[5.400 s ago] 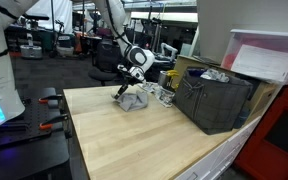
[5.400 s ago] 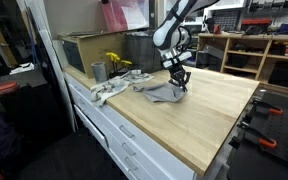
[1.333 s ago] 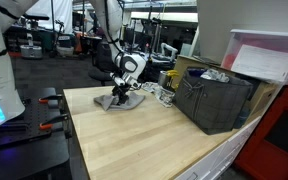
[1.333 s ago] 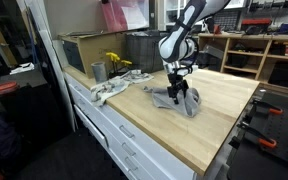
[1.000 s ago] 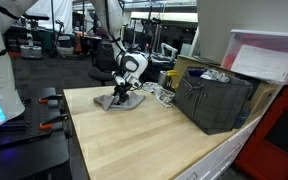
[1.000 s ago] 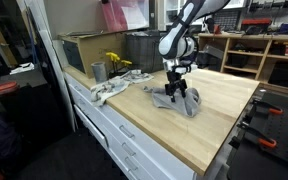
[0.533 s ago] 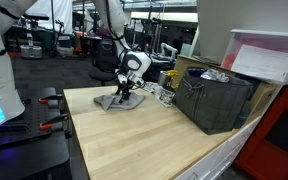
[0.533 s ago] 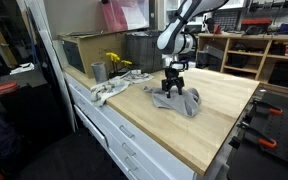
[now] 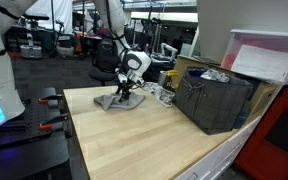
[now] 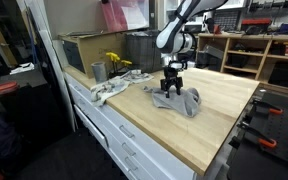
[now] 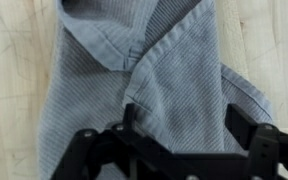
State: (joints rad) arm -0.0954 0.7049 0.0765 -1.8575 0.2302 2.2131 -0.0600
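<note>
The pincer (image 9: 127,91) was held pointing down at a tilt, low over a grey cloth (image 9: 117,101), its jaws spread apart and clamped on nothing. In the wrist view its fingers (image 11: 246,126) were seen flanking a raised fold, with fabric between them but no visible pinch. The cloth was found crumpled rather than flat on the wooden table (image 9: 134,145), toward the far end, so ridges and flaps stood up. The wide stance appeared suited to straddling such a ridge. A dark crate (image 9: 216,101) was set well apart from the cloth at the table's other side. A metal cup (image 10: 98,71) and a pale rag (image 10: 108,91) lay off to one side, out of the pincer's way.
</note>
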